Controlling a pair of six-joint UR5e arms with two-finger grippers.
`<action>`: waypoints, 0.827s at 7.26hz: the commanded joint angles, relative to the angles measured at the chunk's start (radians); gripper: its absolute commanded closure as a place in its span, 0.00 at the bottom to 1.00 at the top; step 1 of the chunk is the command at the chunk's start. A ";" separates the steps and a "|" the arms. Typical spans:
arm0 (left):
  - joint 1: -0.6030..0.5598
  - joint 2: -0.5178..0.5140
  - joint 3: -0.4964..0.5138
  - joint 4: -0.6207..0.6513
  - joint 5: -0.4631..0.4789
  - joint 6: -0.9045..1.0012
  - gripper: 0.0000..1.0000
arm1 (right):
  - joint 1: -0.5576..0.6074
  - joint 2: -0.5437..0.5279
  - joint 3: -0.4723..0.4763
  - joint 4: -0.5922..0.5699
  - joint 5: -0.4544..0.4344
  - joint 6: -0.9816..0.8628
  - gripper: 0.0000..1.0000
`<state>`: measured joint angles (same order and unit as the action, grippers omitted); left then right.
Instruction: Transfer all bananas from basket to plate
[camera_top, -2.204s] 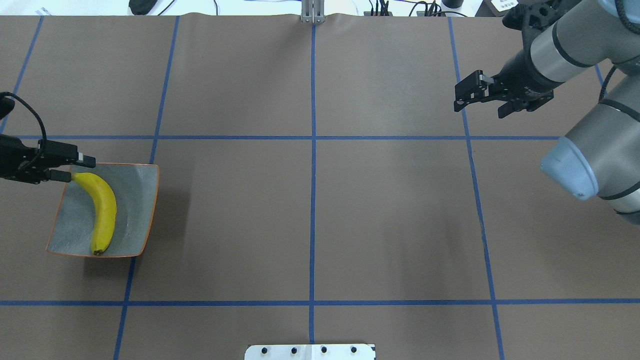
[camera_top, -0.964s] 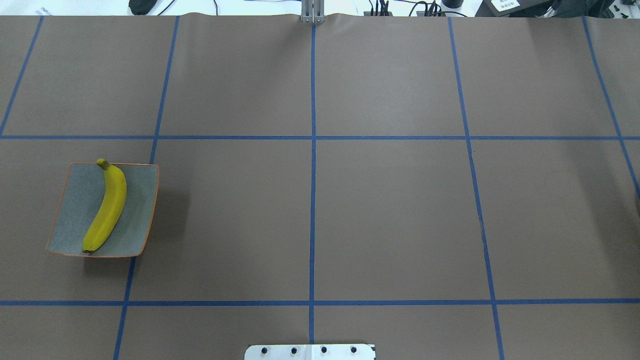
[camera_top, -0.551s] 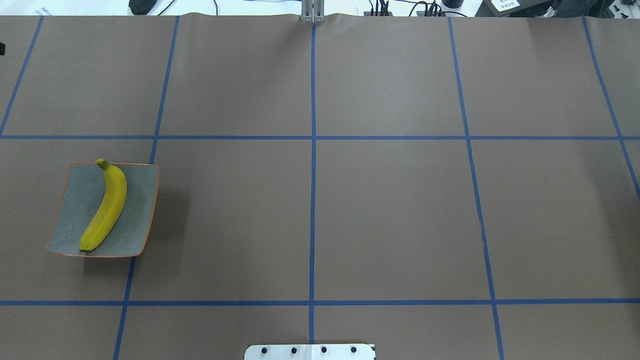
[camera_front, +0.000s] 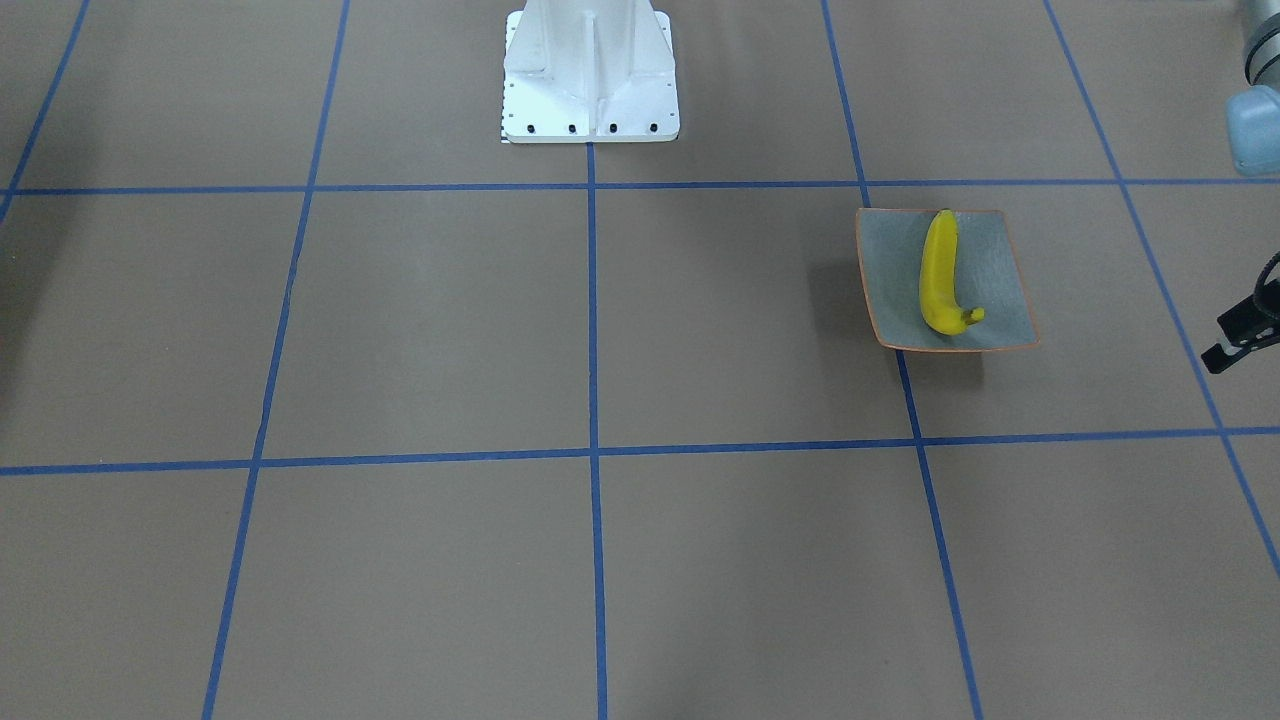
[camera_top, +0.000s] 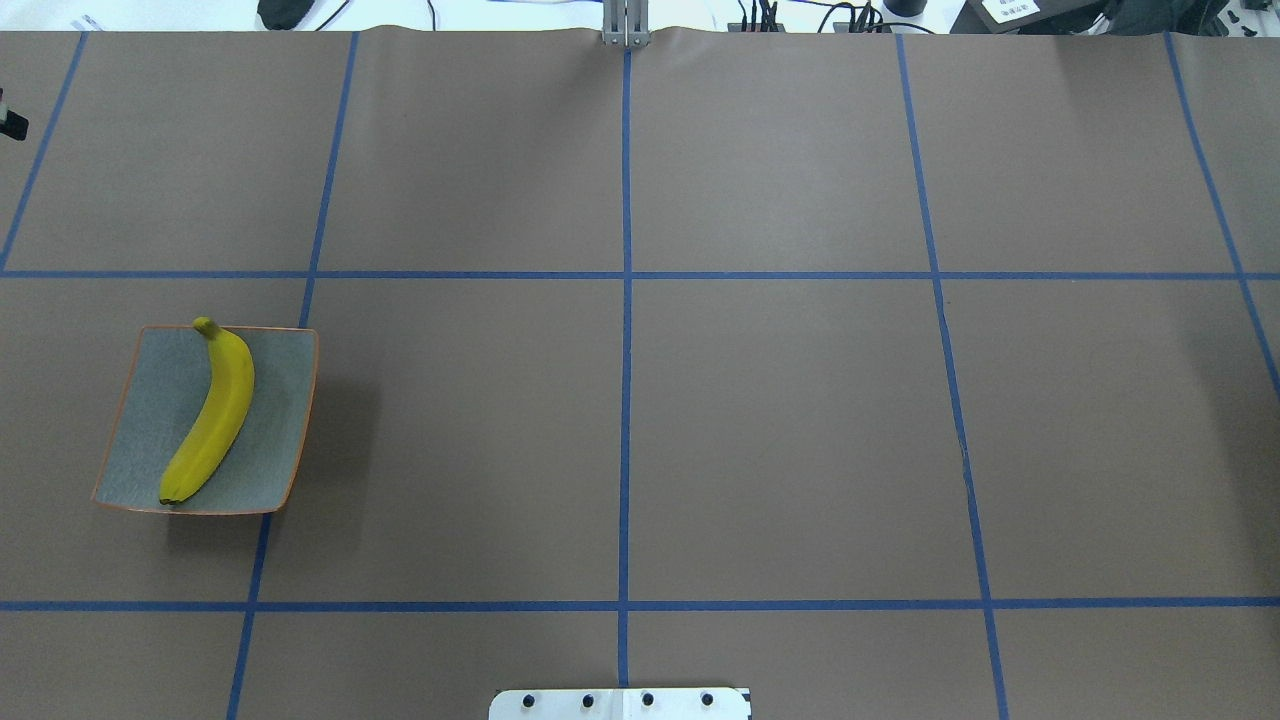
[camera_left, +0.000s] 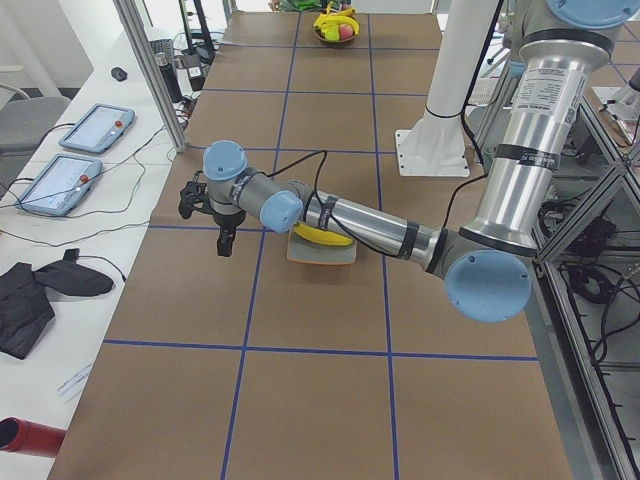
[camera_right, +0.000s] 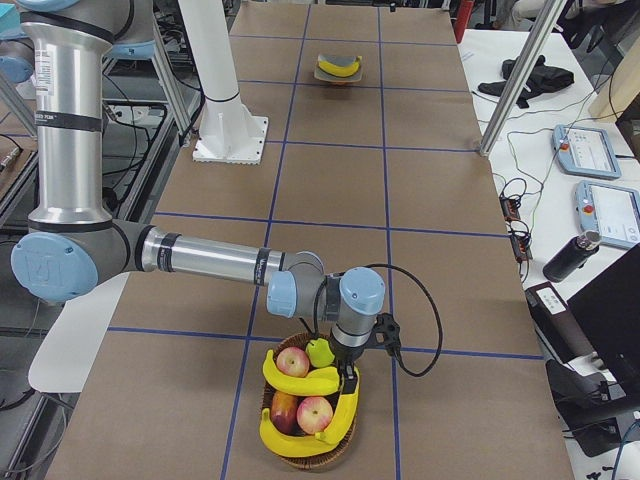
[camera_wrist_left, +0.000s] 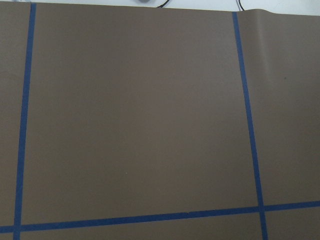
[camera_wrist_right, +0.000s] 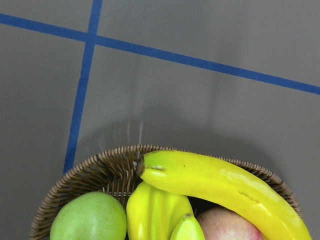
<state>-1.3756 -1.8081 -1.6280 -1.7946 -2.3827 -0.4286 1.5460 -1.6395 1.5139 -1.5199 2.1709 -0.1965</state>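
While one banana (camera_front: 938, 270) lies on the plate (camera_front: 880, 300), its stem end near the plate's rim away from the white robot base (camera_front: 590, 75), the front-facing view shows that base well apart from the plate.

From overhead, the banana (camera_top: 218, 410) runs lengthwise across the plate (camera_top: 145, 430), with its stem just over the rim.

In the left-end view, the left gripper (camera_left: 208, 222) hangs near the plate (camera_left: 320, 254), off the side away from the robot and clear of it. The forearm passes over the plate. Its jaws stand open. The basket (camera_left: 335, 38) sits well apart from the plate, at the far end of the table.

In the right-end view, the right gripper (camera_right: 347, 378) is above the bananas (camera_right: 300, 382) in the basket (camera_right: 310, 458), far from the plate (camera_right: 342, 78). It is open and not closed on anything.

The left wrist camera shows only brown table (camera_wrist_left: 140, 115) and blue tape lines (camera_wrist_left: 247, 125).

The right wrist camera looks down on the basket (camera_wrist_right: 90, 165), where bananas (camera_wrist_right: 220, 185) lie with a green fruit (camera_wrist_right: 90, 220) and a red apple (camera_wrist_right: 230, 227).
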 joint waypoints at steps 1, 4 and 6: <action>-0.019 0.000 -0.003 0.085 0.031 0.184 0.00 | 0.008 -0.014 0.003 0.000 0.003 -0.001 0.01; -0.045 0.003 -0.001 0.169 0.103 0.385 0.00 | 0.014 -0.037 0.014 -0.002 0.030 0.000 0.01; -0.046 0.016 -0.006 0.170 0.111 0.389 0.00 | 0.016 -0.103 0.044 0.001 0.110 0.006 0.01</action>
<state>-1.4202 -1.7978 -1.6313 -1.6276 -2.2793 -0.0509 1.5604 -1.7026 1.5353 -1.5202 2.2450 -0.1944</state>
